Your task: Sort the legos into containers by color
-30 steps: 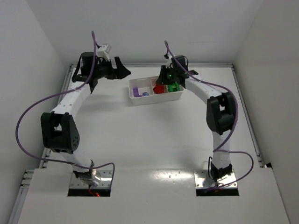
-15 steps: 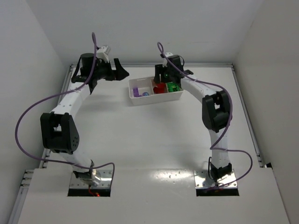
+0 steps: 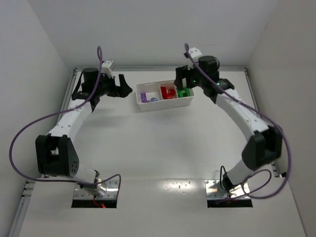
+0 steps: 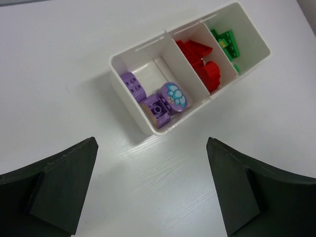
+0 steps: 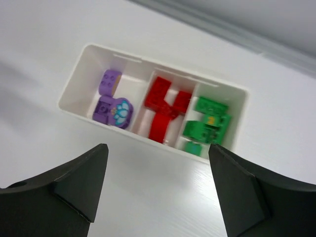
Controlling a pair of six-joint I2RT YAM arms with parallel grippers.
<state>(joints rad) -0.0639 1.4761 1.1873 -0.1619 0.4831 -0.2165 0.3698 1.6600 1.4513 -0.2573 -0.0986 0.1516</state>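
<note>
The long white tray [image 3: 163, 104] lies at the back middle of the table, and its three containers hold the legos. Purple bricks [image 3: 147, 97] fill the left one, red bricks [image 3: 168, 92] the middle, green bricks [image 3: 184, 92] the right. My right gripper [image 3: 180, 79] hovers open and empty over the tray's right end. The right wrist view shows purple [image 5: 111, 103], red [image 5: 165, 108] and green [image 5: 207, 121] bricks beyond my right gripper [image 5: 158, 146]. My left gripper [image 3: 126, 88] stands open and empty left of the tray, facing the purple bricks [image 4: 153, 96].
White walls enclose the table on the left, back and right. A raised rail runs along the table's back edge [image 3: 148, 69]. Purple cables loop from both arms. The two arm bases sit at the near edge.
My right gripper opened and drew up and to the right, away from the red compartment, its elbow swinging out to the right. The left arm shifted slightly down and left, still open.
</note>
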